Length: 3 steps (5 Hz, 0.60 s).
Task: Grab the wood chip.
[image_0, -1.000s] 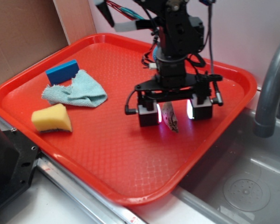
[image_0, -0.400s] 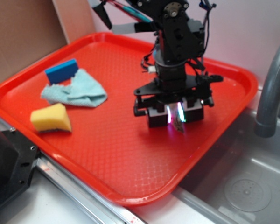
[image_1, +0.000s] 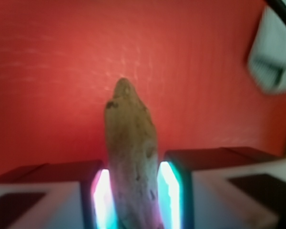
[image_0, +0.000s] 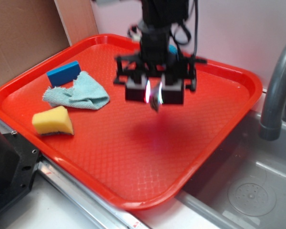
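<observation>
My gripper (image_0: 154, 92) is shut on the wood chip (image_0: 156, 98), a rough tan sliver whose pointed end sticks out below the glowing pads. It hangs in the air above the middle of the red tray (image_0: 133, 157), clear of the tray floor. In the wrist view the wood chip (image_1: 131, 157) stands between the two lit pads of the gripper (image_1: 132, 198), with its tip pointing away over the red surface. The exterior view is blurred by motion.
A yellow sponge wedge (image_0: 52, 121) lies at the tray's left front. A teal cloth (image_0: 78, 95) and a blue block (image_0: 63, 73) lie at the left back; the cloth shows in the wrist view (image_1: 272, 52). A grey faucet (image_0: 276, 86) and sink (image_0: 248, 191) stand right.
The jaws closed on the wood chip, then the gripper rose and moved left and back over the tray, lifting the chip off the surface.
</observation>
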Each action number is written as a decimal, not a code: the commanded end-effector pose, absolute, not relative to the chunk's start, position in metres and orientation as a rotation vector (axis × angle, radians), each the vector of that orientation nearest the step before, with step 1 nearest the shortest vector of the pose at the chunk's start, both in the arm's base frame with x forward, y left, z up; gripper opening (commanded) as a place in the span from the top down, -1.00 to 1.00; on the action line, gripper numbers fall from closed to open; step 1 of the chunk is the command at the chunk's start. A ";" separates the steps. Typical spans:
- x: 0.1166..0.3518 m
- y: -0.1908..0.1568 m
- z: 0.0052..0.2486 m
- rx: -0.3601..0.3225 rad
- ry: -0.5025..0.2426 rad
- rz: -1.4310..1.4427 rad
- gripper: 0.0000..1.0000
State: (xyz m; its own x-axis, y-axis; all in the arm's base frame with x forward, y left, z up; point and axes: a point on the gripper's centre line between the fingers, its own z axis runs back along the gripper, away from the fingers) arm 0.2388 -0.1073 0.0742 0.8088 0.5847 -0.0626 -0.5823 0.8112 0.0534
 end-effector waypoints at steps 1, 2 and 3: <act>0.216 -0.058 0.190 -0.093 -0.071 0.379 1.00; 0.193 -0.040 0.225 -0.163 -0.123 0.336 1.00; 0.169 -0.029 0.239 -0.205 -0.135 0.331 1.00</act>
